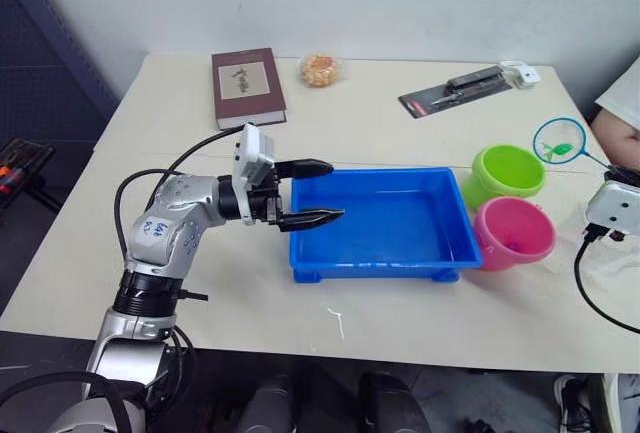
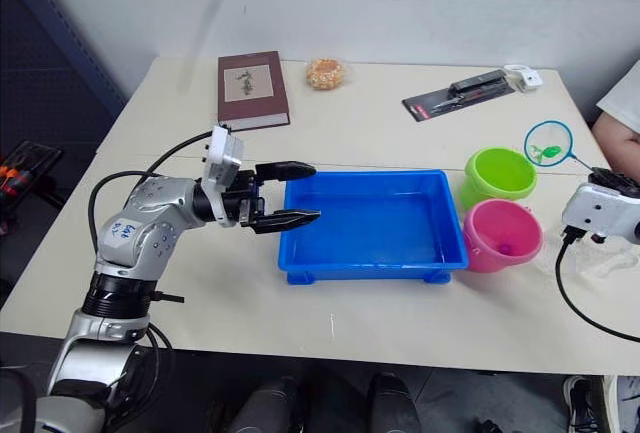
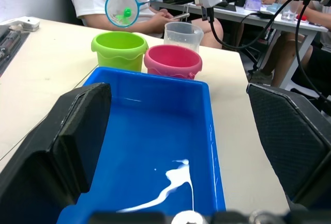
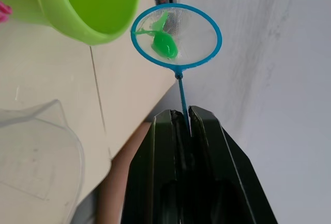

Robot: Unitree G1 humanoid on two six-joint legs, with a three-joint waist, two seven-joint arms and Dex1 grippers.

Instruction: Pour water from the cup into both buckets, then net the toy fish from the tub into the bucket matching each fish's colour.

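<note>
Left gripper (image 1: pixel 322 194): spread, over tub (image 1: pixel 380 263) edge.
Right gripper (image 4: pixel 182 116): pinching net (image 4: pixel 176 36), green fish (image 4: pixel 164 44) inside, beside green bucket (image 1: pixel 505 175).
Behind: book (image 1: pixel 247 86), wrapped pastry (image 1: pixel 513 233).

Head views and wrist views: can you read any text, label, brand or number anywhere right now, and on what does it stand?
None can be read.
Book: a picture panel on its cover, any lettering too small to read.
Left arm's blue marking: characters too blurred to make out.
Black card package: print too small to read.
Buckets, tub, cup and net: no text seen.
</note>
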